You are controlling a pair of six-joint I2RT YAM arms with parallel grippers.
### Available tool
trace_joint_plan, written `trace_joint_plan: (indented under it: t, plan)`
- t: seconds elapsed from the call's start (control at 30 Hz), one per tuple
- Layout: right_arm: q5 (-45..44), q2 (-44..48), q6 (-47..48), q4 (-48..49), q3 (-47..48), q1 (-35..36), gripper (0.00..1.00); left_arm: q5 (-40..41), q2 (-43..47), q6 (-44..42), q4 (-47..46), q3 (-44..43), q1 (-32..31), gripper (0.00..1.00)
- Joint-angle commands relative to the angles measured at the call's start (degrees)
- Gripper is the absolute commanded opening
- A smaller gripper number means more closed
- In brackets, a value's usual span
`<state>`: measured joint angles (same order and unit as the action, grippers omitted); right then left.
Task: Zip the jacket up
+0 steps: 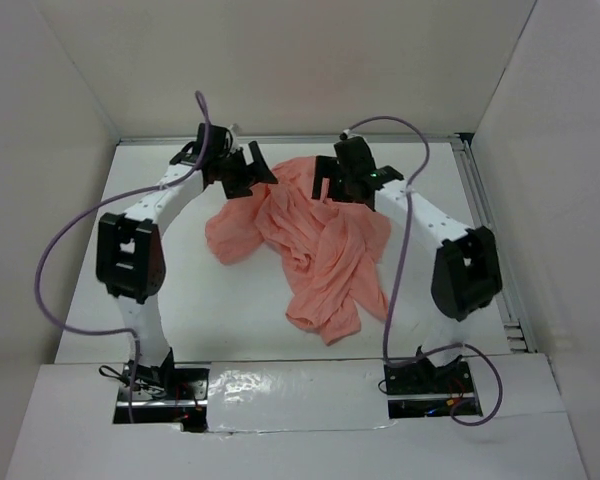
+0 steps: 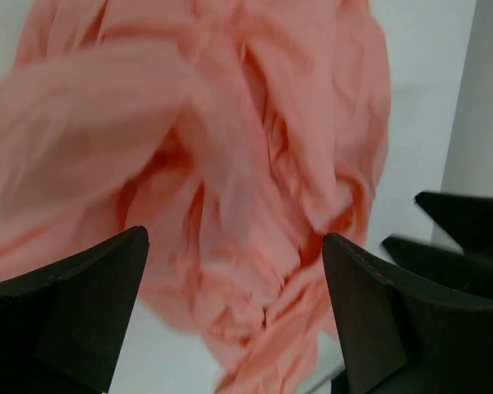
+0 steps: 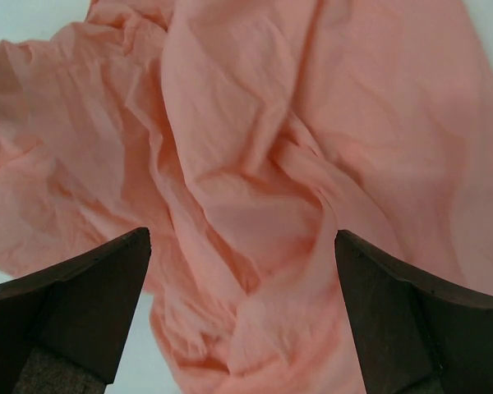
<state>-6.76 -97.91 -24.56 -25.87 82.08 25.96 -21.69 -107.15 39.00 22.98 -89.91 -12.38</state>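
Jacket (image 1: 315, 245): crumpled, table (image 1: 220, 320) showing all round.
Left gripper (image 1: 246, 172): released, above its far-left edge.
Right gripper (image 1: 332, 181): released, above far edge.

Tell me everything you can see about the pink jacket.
The jacket is salmon-pink, thin, soft-looking fabric, wrinkled and bunched in a heap. It lies on the table, centre to far side, one long fold trailing toward the near edge. No zipper, hood or sleeve can be made out. The left gripper and right gripper hang over its far edge, jaws open; contact cannot be told.
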Motion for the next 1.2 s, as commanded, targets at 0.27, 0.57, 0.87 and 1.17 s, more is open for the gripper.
trace_joint_plan:
  t: [0.27,0.57,0.87,1.17]
  plan:
    - [0.27,-25.58,2.76,-3.49,26.97,0.94,0.34,5.35,-28.01,-2.70,12.18,-33.74,-3.17,0.17]
    - [-8.53,12.48,4.60,1.00,13.29,-1.00,0.00,11.31,4.76,-9.47,8.40,-23.58,-3.52,0.00]
    - [-2.48,43.22,12.60,-2.42,14.22,2.96,0.00,15.63,48.23,-14.65,3.37,-8.43,-5.99,0.00]
    - [18.37,42.54,11.20,-8.59,35.33,3.49,0.00,-4.93,52.93,-15.10,8.30,-27.33,-5.90,0.00]
